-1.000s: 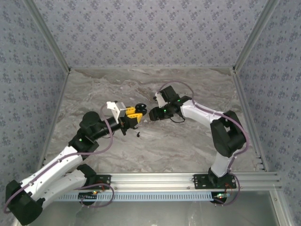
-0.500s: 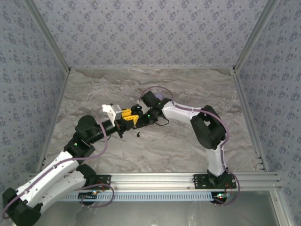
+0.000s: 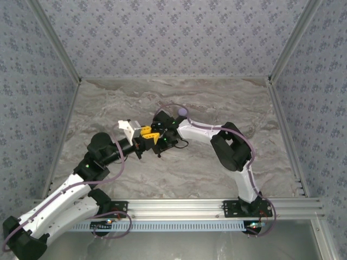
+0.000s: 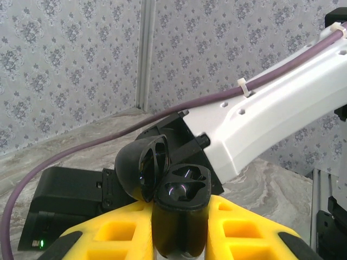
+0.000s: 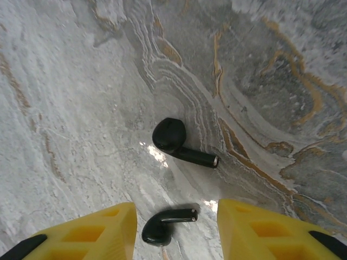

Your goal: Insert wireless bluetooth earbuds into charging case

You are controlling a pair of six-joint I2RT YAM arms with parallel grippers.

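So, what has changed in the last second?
The right gripper swung left, toward the left gripper, and now hangs open over the two earbuds on the table. The left gripper drew slightly left. Unchanged: its hold on the open charging case.

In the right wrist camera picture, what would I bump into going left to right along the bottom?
Yellow finger → black earbud lying on the marble table → other yellow finger.
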